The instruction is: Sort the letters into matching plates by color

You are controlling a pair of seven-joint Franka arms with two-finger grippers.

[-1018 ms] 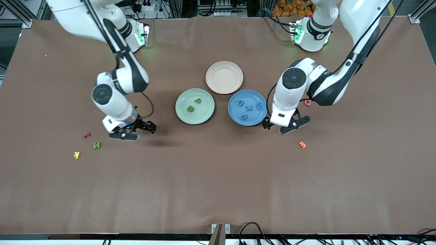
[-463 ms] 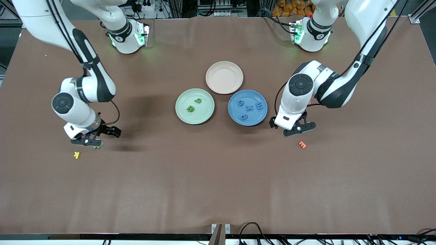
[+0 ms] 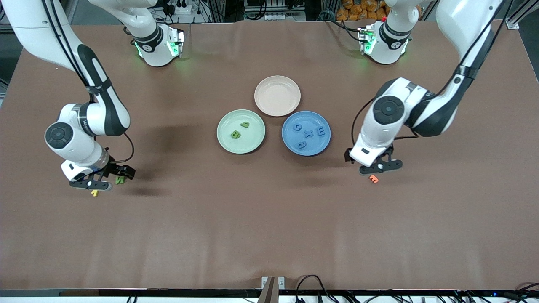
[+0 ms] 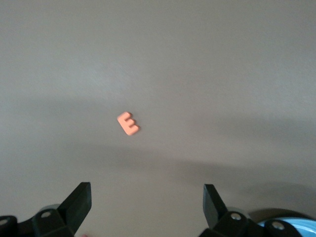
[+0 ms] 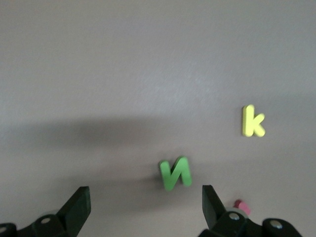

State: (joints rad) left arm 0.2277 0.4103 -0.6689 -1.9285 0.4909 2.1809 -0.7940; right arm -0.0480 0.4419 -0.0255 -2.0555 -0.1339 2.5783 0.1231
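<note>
The pale green plate (image 3: 223, 141) holds two green letters (image 3: 235, 134). The blue plate (image 3: 290, 145) beside it holds several blue letters (image 3: 320, 131). A green letter N (image 3: 120, 180) lies on the table toward the right arm's end. My right gripper (image 3: 107, 179) hovers low beside it, open and empty. In the right wrist view the N (image 5: 175, 173) lies just ahead of the open right gripper (image 5: 143, 203). My left gripper (image 3: 366, 162) is open and empty, over the table between the blue plate and an orange E; it also shows in the left wrist view (image 4: 147, 200).
A beige-pink plate (image 3: 277, 95) stands empty, farther from the camera than the two plates. A yellow k (image 3: 94, 192) lies by the right gripper and shows in the right wrist view (image 5: 253, 121). An orange E (image 3: 373, 179) shows ahead of the left gripper (image 4: 128, 123).
My right gripper has swung from near the green plate toward the right arm's end, over the N and k. My left gripper has moved away from the blue plate toward the orange E.
</note>
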